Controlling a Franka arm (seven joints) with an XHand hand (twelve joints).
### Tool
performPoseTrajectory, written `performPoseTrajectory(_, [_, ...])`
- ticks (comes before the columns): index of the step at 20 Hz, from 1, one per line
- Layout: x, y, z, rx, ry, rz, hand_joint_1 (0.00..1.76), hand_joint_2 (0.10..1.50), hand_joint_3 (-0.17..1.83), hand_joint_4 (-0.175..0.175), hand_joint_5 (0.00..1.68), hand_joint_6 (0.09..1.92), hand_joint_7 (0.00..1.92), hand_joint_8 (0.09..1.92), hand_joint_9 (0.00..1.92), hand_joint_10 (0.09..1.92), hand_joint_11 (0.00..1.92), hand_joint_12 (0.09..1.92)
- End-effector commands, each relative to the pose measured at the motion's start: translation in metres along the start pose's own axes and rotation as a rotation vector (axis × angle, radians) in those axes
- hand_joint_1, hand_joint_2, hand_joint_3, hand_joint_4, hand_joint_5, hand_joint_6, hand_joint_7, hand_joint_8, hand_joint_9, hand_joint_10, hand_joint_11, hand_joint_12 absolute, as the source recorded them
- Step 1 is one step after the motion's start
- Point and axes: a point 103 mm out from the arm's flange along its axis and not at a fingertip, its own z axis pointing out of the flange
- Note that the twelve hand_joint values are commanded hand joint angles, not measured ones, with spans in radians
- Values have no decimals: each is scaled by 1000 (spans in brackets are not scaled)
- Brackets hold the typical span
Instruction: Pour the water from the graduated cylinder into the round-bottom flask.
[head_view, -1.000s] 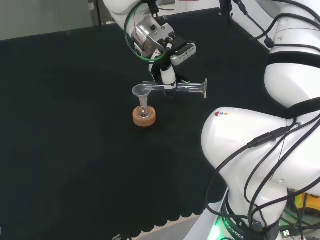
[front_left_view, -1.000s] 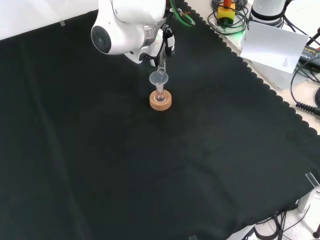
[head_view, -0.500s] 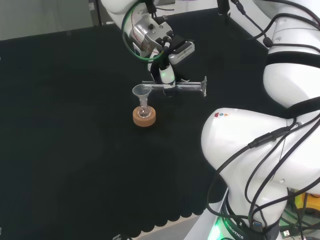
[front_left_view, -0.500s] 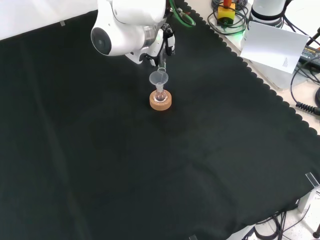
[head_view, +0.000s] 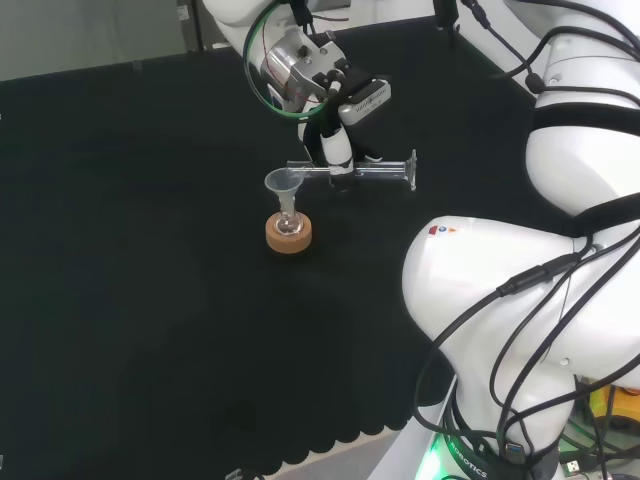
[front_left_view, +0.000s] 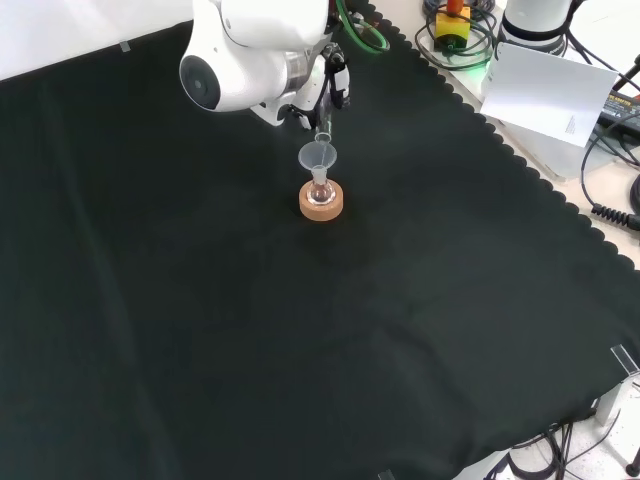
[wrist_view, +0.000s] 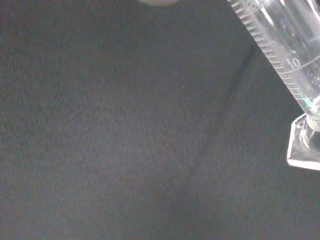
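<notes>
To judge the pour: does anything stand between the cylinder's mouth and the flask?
Only the clear funnel, seated in the small round-bottom flask; the clear graduated cylinder, held about level, has its mouth at the funnel's rim.

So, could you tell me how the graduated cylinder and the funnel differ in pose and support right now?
The graduated cylinder lies about level in the air, held by the hand; the funnel stands upright in the flask on the cork ring. The cylinder is long and narrow; the funnel flares wide at its top. Both are clear.

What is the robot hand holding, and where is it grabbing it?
The robot hand holds a clear measuring tube lying sideways, gripped around its middle, its mouth by the funnel.
</notes>
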Motion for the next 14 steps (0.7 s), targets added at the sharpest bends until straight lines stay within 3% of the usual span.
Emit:
performPoseTrajectory(1, [0,-1,0,4,-2,1,1117,1106,-2,-49,1012,968,1323,305,1552,87,1413,663])
performPoseTrajectory(14, [1,-2,1,0,-1,-1,1117,1106,-2,-48,1013,968,1328,299,1554,87,1418,662])
